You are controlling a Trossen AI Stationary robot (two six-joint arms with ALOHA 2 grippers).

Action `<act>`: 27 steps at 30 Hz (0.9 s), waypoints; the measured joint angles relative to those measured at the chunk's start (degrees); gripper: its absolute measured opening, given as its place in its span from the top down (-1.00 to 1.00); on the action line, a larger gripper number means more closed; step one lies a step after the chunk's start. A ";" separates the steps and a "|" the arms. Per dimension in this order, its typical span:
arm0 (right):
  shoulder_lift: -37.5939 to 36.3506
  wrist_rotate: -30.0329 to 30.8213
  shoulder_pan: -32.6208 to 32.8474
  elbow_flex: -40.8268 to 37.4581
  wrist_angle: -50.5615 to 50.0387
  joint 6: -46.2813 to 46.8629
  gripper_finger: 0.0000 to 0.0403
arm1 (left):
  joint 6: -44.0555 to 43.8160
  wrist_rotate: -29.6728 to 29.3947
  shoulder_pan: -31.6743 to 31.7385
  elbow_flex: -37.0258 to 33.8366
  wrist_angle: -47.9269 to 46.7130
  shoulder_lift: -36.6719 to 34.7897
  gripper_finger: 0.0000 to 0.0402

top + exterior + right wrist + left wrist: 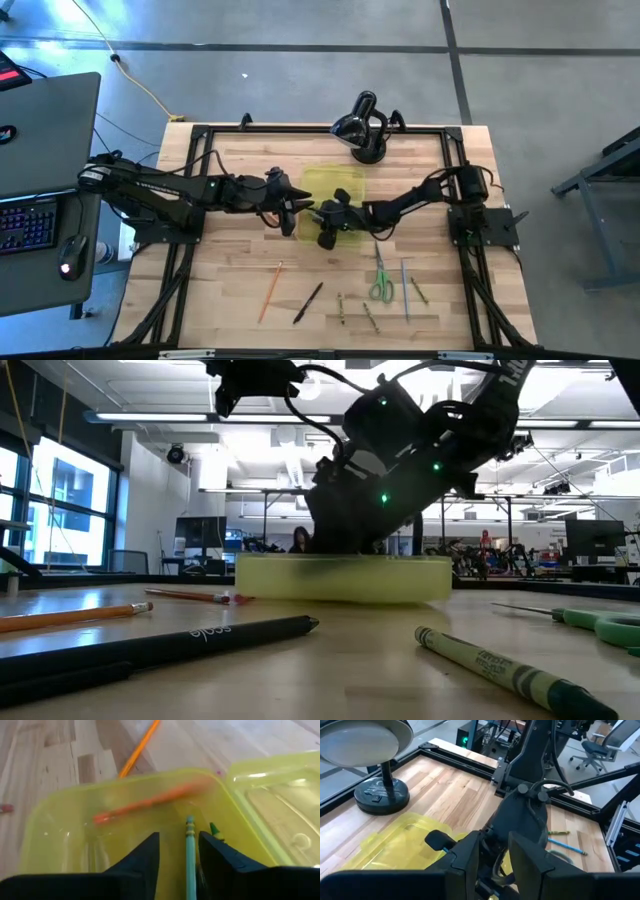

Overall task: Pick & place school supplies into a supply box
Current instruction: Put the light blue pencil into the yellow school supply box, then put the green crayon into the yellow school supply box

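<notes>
The right end effector (179, 851) hangs directly over the supply box (334, 190), its 2 fingers grasping a blue pencil (190, 855) that points down into the tray, judged ready for release there. Just ahead of those fingers, an orange pencil (150, 801) already lies inside. The left end effector (292, 212) waits just beside the box, fingers parted and empty. Behind the right end effector, scissors (380, 283) and more pencils remain on the worktop (230, 280).

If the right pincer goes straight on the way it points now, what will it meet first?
Most likely the floor of the box. The right pincer points down into it, with a teal pencil between its fingers. An orange pencil lies just ahead on that floor; depth is unclear, so it might be touched first.
</notes>
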 joint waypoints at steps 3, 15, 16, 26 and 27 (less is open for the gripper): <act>-1.13 0.32 0.00 0.72 -0.12 -0.88 0.35 | 0.00 0.01 0.00 0.00 -0.54 0.00 0.30; -21.07 0.33 3.90 1.03 -17.80 -5.55 0.31 | -2.08 9.51 -1.21 -0.12 -20.49 0.65 0.30; -22.92 0.30 4.76 1.03 -20.73 -5.53 0.31 | -2.47 11.19 -1.75 -0.15 -21.10 0.82 0.30; -32.04 6.09 15.13 0.92 -40.74 4.57 0.31 | -9.03 13.44 -8.70 -0.17 -20.64 3.97 0.30; -32.02 6.19 16.06 0.92 -41.36 5.92 0.31 | -10.39 12.32 -9.12 -0.15 -20.28 4.61 0.30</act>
